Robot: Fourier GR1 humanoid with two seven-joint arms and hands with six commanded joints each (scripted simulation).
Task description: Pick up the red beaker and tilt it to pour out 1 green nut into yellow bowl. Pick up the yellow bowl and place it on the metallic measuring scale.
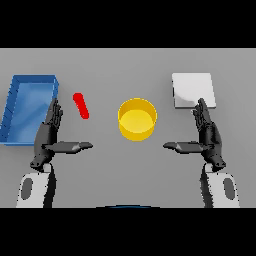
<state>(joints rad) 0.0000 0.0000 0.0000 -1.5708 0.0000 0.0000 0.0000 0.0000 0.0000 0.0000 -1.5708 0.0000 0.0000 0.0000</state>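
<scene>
Head view: the bowl (137,119) is sitting mid-surface (125,165). The beaker (81,106) is standing at its nine o'clock, the scale (193,90) at two o'clock, a blue tray (20,107) far left. The left robot hand (50,137) and the right robot hand (207,137) are hovering wide open, holding nothing.

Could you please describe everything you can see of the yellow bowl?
The yellow bowl is a round, straight-walled container of plain, matte yellow. It stands upright on the grey table, near the middle, and looks empty. It lies between the red beaker and the metallic measuring scale. Nothing touches it; neither hand is on it.
</scene>
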